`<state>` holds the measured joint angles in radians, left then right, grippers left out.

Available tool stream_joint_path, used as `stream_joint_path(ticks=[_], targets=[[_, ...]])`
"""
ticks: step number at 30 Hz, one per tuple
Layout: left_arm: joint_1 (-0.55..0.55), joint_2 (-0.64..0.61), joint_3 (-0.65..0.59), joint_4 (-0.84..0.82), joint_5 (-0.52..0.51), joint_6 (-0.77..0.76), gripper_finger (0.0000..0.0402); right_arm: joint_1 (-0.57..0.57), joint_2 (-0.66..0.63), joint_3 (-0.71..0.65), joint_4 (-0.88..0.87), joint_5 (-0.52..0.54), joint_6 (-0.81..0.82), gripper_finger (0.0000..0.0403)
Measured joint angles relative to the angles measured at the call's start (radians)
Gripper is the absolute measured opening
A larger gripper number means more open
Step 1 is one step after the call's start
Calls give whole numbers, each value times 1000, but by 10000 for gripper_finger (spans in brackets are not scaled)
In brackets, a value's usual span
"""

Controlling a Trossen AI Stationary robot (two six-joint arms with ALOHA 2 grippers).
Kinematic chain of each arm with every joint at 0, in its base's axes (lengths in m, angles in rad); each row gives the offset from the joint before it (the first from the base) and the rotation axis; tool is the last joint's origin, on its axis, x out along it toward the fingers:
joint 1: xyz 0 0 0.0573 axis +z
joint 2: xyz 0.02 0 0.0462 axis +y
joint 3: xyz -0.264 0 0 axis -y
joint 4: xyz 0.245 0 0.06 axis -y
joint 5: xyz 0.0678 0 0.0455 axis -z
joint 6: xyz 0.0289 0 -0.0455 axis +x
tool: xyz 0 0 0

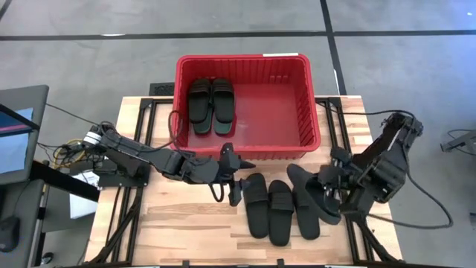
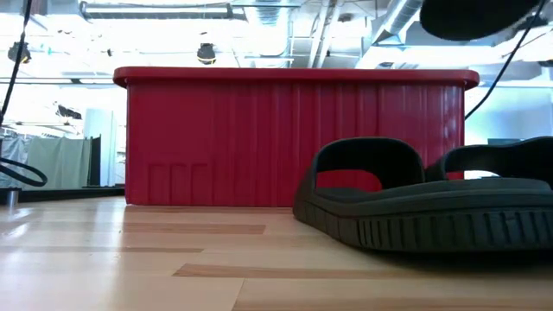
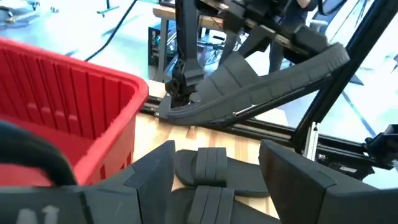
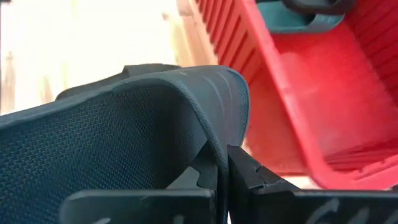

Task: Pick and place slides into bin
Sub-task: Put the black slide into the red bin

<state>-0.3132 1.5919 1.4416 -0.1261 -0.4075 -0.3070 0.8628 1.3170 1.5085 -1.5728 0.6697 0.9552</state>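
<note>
Right gripper [image 1: 332, 195] clamps a tilted black rubber slide [image 1: 316, 195] beside the red plastic bin [image 1: 312, 123]. Left gripper [image 1: 236, 179] stands spread near other black slides [image 1: 269, 210].

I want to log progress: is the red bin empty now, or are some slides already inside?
Not empty. The high view shows two dark slides lying side by side on top of two green ones in the red bin, toward its left wall; the remaining floor is bare.

Right fingers [image 4: 249, 180] pinch a dark slide [image 4: 112, 137] beside the red bin [image 4: 298, 81].

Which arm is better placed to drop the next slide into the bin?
Right. Its end effector is already shut on a black slide lifted beside the bin; the left end effector is open and empty.
</note>
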Motion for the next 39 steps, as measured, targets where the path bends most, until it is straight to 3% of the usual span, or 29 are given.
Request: stream_joint_path(ticks=[11,19,24,31,39], targets=[[-35,-8,168,-153,-40,110,220,-152,-37,85,6,35,-220,0],[-72,-8,252,-273,-191,156,220,-301,-37,142,13,70,-441,0],[-94,-7,264,-339,-267,130,220,-419,-37,155,41,69,-582,0],[-126,-7,265,-381,-290,99,220,-591,-37,155,117,58,-804,0],[-160,-7,265,-424,-316,53,220,-825,-37,155,241,-32,-1035,0]])
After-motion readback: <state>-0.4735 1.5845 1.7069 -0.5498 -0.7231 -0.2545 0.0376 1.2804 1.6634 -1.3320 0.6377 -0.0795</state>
